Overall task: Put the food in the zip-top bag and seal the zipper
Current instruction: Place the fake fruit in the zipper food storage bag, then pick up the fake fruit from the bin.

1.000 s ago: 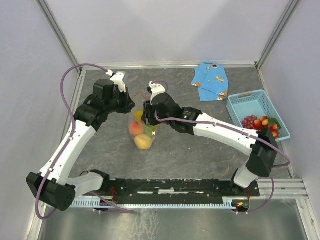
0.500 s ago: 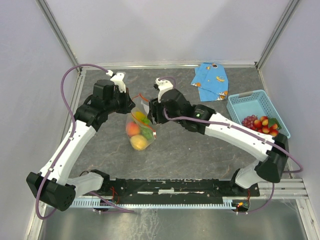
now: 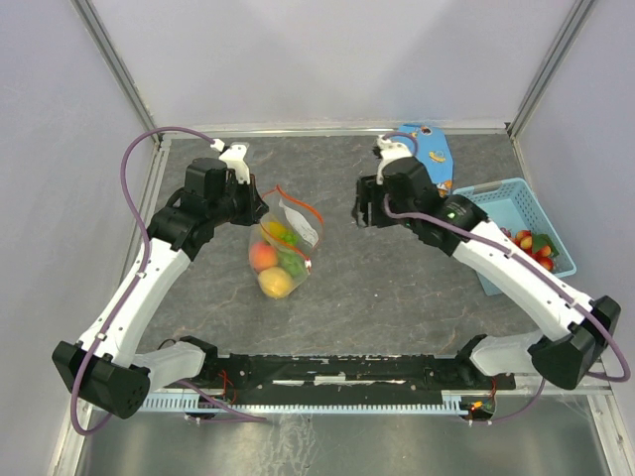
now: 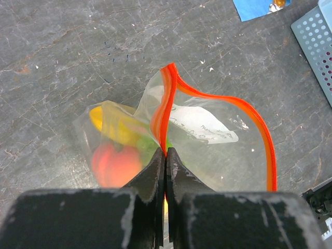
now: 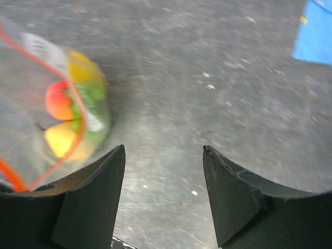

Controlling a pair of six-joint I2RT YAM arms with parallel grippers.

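Left of centre on the table (image 3: 397, 293), bag (image 3: 288, 238) holds peach (image 3: 263, 256), yellow fruit (image 3: 276, 285) and something green. Left gripper (image 4: 165, 155) fingers are pressed together, pinching one end of the zipper (image 4: 165, 96); the mouth gapes in a wide loop. Right gripper (image 5: 163, 150) is spread, empty, beside the bag. Risks: thin strip slips from the pinch; a tilt spills fruit through the open mouth; sealing now would strand strawberries (image 3: 536, 250) in basket (image 3: 506, 190).

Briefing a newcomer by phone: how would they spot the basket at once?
At the right edge of the table, by the right arm, sits the basket. Unlike the flat blue cloth behind it, it is light-blue slotted plastic holding red strawberries.
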